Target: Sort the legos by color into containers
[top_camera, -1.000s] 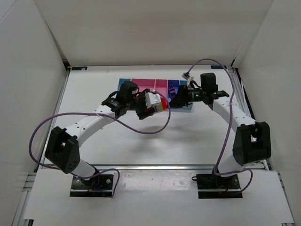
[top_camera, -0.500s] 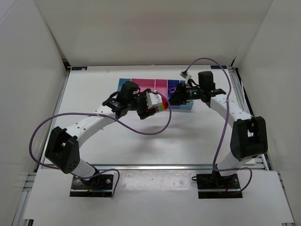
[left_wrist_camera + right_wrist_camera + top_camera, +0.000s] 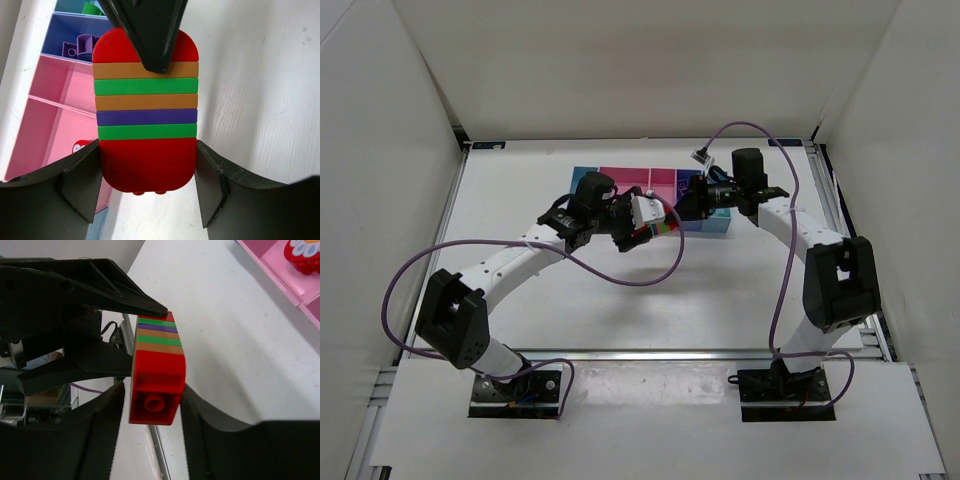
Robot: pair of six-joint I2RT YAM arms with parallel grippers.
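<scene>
A stack of legos (image 3: 146, 110), banded red, orange, green, orange, purple, green, red, hangs above the table in front of the containers (image 3: 625, 178). My left gripper (image 3: 147, 165) is shut on its near red brick, a finger against each side. My right gripper (image 3: 152, 400) meets it from the other end, its fingers closing on both sides of the far red brick (image 3: 157, 390). From above, the stack (image 3: 658, 226) bridges the left gripper (image 3: 638, 222) and the right gripper (image 3: 682, 212). One right finger (image 3: 150, 30) covers the stack's top.
The bin row runs along the left of the left wrist view: a pink bin (image 3: 55, 125) with a red flower brick (image 3: 80, 147), a dark blue bin holding purple bricks (image 3: 80, 46), and a light blue bin with a green piece (image 3: 92, 7). White walls surround the table.
My right arm has swung left to the stack and its fingers are closing around the far red brick. The left arm and stack stay put.
</scene>
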